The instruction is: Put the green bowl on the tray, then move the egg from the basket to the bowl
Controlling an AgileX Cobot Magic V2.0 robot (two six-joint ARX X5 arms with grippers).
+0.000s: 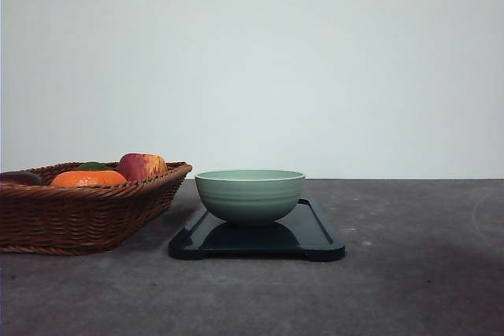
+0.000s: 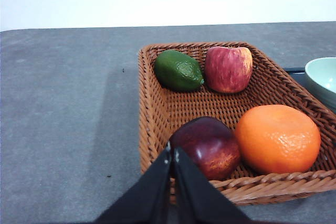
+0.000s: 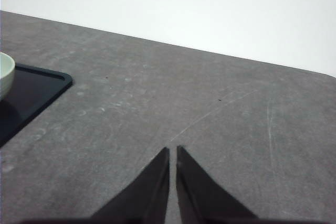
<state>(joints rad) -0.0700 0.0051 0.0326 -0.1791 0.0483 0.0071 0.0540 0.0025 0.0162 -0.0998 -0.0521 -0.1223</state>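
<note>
**Bowl set on tray; no egg to be made out in the basket**

Fingers of the left gripper (image 2: 172, 153) are pressed together, tips meeting with only a hairline seam between them, and they pinch nothing. Seen from the left wrist, they hang over the near rim of the basket (image 2: 152, 129), just in front of a dark red fruit (image 2: 206, 147). Beyond that fruit lie an orange (image 2: 277, 138), a red apple (image 2: 228, 69) and a green avocado-like fruit (image 2: 178, 70). None of these reads as an egg; if one is there, it is hidden or I cannot tell it from the rest.

The right gripper (image 3: 172, 153) is likewise closed and empty, poised over bare grey table (image 3: 210, 108), with a corner of the tray (image 3: 50, 80) off to one side.

In the front view the green bowl (image 1: 250, 194) stands upright on the tray, near its middle, and the basket sits just beside the tray on the robot's left. The first step looks done. The left arm is plainly the nearer one for the pick: the basket lies directly ahead of its tips, the bowl just past the basket's right side. Its fingers would have to open before any grasp.
</note>
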